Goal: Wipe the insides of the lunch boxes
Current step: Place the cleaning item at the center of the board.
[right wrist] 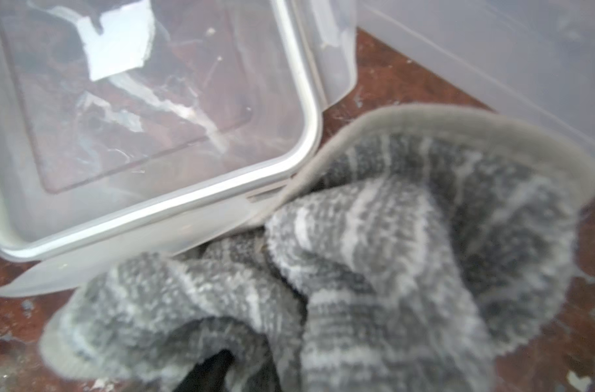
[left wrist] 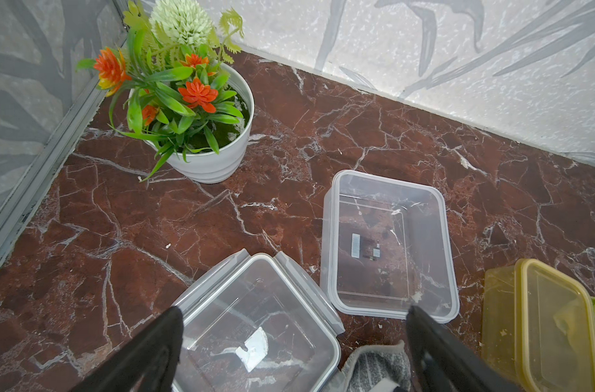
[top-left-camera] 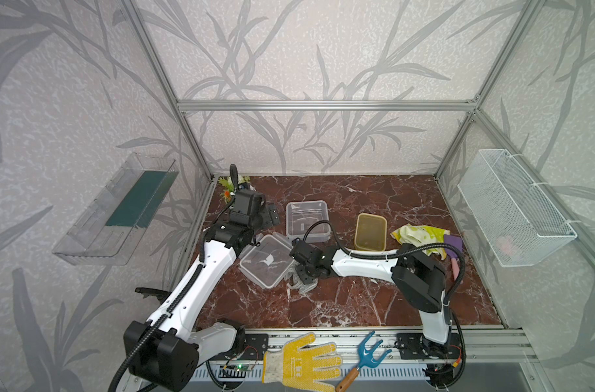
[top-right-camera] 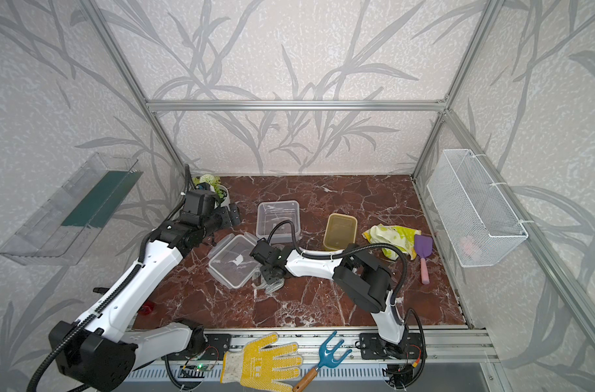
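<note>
Two robot arms over a red marble bench (top-left-camera: 357, 305), about to wipe an open clear lunch box (top-left-camera: 308, 220)
The clear lunch box sat open mid-bench, its lid (top-left-camera: 267, 261) flat just in front; the smaller amber lunch box (top-left-camera: 371, 232) stood to its right, apparently lidded. A grey striped cloth (right wrist: 391, 254) lay bunched against the lid's edge under the right jaws; whether they gripped it could not be told. The left jaws hung wide apart, empty, nearby. Done well, the step probably meant pinching a thick fold, lifting without dragging the lid, then pressing into the box's corners
</note>
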You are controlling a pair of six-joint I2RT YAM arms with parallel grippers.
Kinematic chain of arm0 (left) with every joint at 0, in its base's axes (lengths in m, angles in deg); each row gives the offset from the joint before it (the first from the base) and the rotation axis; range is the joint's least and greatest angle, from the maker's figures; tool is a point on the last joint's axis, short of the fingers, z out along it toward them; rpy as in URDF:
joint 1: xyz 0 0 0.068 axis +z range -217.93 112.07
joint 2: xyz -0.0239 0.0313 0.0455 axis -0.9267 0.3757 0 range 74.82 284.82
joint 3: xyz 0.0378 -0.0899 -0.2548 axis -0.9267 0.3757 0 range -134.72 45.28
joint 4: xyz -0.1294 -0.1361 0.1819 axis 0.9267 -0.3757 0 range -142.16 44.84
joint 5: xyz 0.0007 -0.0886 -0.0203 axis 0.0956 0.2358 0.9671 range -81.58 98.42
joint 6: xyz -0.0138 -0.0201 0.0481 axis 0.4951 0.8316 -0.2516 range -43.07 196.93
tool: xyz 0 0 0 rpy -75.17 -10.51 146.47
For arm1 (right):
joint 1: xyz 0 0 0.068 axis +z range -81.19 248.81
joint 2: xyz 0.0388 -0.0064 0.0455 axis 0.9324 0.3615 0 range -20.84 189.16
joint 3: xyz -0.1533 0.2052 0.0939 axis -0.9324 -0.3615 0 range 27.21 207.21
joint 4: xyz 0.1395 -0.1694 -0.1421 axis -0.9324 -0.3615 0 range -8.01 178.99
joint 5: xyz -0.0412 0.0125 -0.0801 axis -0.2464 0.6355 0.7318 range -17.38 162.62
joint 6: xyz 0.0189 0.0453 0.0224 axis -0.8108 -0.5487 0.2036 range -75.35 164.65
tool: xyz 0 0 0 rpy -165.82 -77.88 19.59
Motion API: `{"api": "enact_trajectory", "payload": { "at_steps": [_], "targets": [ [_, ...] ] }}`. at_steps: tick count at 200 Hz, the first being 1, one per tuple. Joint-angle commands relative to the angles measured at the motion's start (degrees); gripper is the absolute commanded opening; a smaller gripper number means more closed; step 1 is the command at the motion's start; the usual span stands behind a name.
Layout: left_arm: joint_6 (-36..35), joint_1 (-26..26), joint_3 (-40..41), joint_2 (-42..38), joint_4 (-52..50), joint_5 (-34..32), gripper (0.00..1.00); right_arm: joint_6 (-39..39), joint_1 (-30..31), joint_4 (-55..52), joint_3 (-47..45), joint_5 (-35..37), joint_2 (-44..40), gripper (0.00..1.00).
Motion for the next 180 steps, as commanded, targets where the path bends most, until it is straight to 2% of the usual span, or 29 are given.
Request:
{"api": "enact_trajectory", "payload": {
  "at_steps": [1, 24, 67, 73, 84, 89, 106, 139, 180],
  "targets": [
    [-0.1, -0.1, 1.8, -2.6, 0.3, 0.3, 0.99, -2.2, 0.0, -6.2, -0.1, 4.3, -0.5, 0.64],
    [-0.8, -0.1, 3.4, -4.0, 1.7, 0.5, 0.99, -2.0, 0.0, -7.6, -1.4, 6.2, -2.9, 0.71],
    [-0.5, -0.2, 3.3, -3.5, 1.4, 1.2, 0.99, -0.3, -0.3, -9.8, -0.5, 7.0, -3.4, 0.73],
    [-0.6, -0.2, 3.2, -3.5, 1.3, 1.1, 0.99, -0.2, -0.2, -9.6, -0.5, 6.8, -3.7, 0.76],
    [-0.8, -0.3, 2.9, -3.7, 1.2, 0.9, 0.99, 0.5, -0.3, -8.3, -0.8, 5.5, -5.0, 0.95],
    [-1.1, -0.5, 2.7, -3.8, 1.1, 0.5, 0.99, 0.6, -0.3, -7.6, -1.0, 5.1, -5.7, 1.00],
    [-1.7, -0.9, 2.6, -4.0, 1.1, -0.2, 0.99, 1.5, -0.2, -7.3, -0.5, 4.4, -7.6, 0.99],
    [-1.7, -1.1, 2.4, -3.6, 0.8, -0.5, 0.99, 3.8, -0.2, -11.9, 2.3, 6.8, -9.9, 0.99],
    [-2.1, -1.2, 2.2, -3.3, 0.1, -1.5, 0.99, 8.2, -0.3, -17.8, 6.3, 5.7, -10.4, 0.99]
  ]
}}
